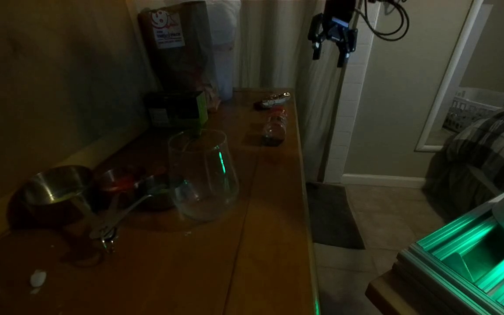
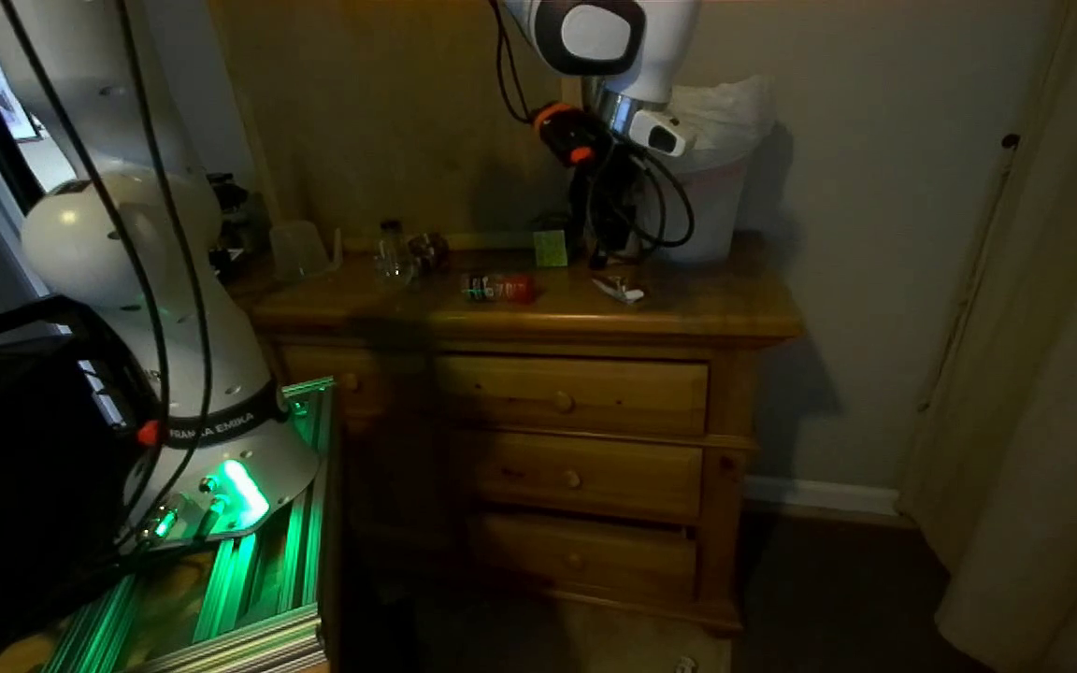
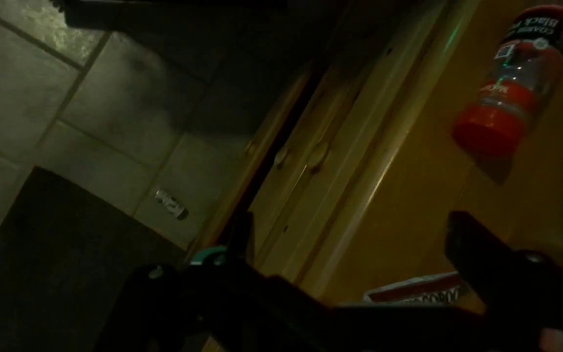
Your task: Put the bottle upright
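Note:
The bottle point(image 1: 274, 127) lies on its side on the wooden dresser top, near its front edge. It has a clear body with red and black labels and a red cap. In an exterior view its red end points right point(image 2: 501, 288). In the wrist view it lies at the upper right point(image 3: 523, 85), cap toward the lower left. My gripper point(image 1: 329, 59) hangs in the air above dresser height, apart from the bottle. In the wrist view its fingers point(image 3: 351, 217) are wide apart with nothing between the tips; the bottle is beyond the right finger.
A shiny packet point(image 1: 274, 100) lies close to the bottle's cap end. A green-sided box point(image 2: 551, 249), a paper bag point(image 1: 177, 52) and a tall white container point(image 2: 711, 206) stand behind. A clear glass vessel point(image 1: 206, 188) and metal measuring cups point(image 1: 57, 188) stand further along the dresser.

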Robot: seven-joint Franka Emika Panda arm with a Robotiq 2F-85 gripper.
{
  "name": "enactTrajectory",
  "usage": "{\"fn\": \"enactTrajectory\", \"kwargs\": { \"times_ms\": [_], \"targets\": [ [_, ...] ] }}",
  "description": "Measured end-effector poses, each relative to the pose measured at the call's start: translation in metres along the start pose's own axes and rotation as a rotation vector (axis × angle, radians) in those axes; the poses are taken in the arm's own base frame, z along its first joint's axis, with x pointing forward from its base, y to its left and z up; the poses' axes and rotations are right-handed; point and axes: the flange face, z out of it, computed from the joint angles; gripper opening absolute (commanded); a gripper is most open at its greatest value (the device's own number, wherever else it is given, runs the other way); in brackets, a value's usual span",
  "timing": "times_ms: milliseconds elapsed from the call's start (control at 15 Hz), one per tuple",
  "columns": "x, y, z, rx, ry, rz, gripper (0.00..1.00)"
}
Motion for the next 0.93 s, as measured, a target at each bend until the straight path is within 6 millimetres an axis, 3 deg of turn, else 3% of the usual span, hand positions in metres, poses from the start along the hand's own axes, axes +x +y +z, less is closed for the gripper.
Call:
{"fn": "enactTrajectory", "kwargs": {
  "times_ms": [267, 733, 933],
  "targets": [
    [0.022, -0.022, 0.029, -0.005, -0.084, 0.027, 1.0],
    [0.027, -0.024, 0.031, -0.004, -0.091, 0.019, 1.0],
    [0.026, -0.044, 0.041, 0.02, -0.097, 0.003, 1.0]
  ]
}}
